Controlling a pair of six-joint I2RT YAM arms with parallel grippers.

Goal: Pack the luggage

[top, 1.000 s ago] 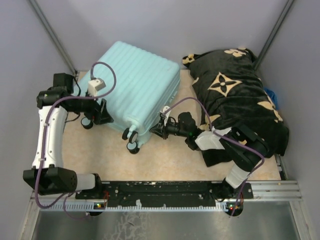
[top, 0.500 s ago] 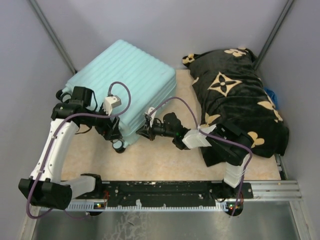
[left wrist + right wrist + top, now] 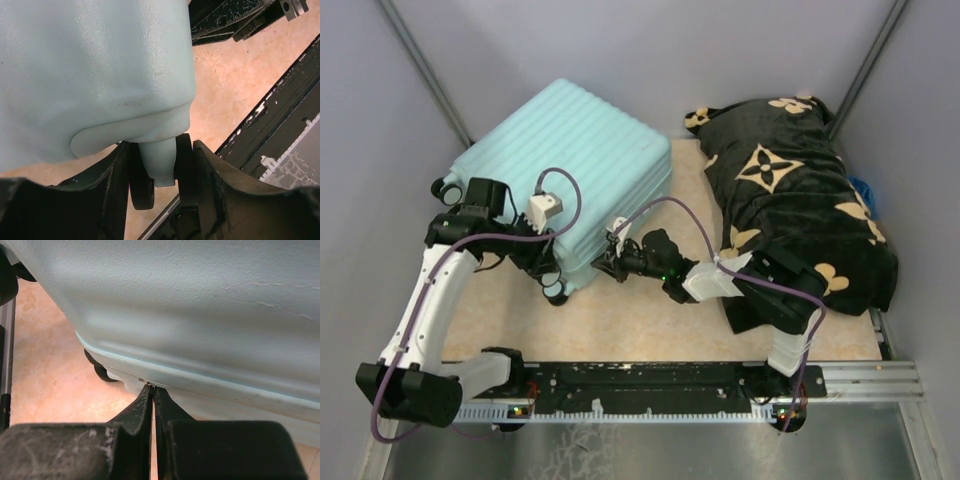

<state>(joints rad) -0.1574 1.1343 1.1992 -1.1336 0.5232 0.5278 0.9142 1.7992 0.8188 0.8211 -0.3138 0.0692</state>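
Observation:
The luggage (image 3: 575, 160), a pale mint-blue ribbed hard-shell suitcase, lies closed and flat at the back left of the table. My left gripper (image 3: 548, 278) is at its near corner. In the left wrist view the gripper (image 3: 160, 170) is shut on the corner's black double wheel (image 3: 141, 185), one finger on each side. My right gripper (image 3: 604, 264) is at the near side of the case. In the right wrist view its fingers (image 3: 153, 387) are pressed together, the tips pinching a small metal zip pull on the zip seam of the shell (image 3: 200, 300).
A black blanket with tan flower motifs (image 3: 790, 200) lies heaped on the right half of the table. A blue item (image 3: 861, 190) peeks out behind it. Another suitcase wheel (image 3: 442, 187) sticks out at the far left. The black base rail (image 3: 650, 380) runs along the near edge.
Over the last second the suitcase has slid left and turned, with the right gripper moving left along with it. In the last half second almost nothing has moved.

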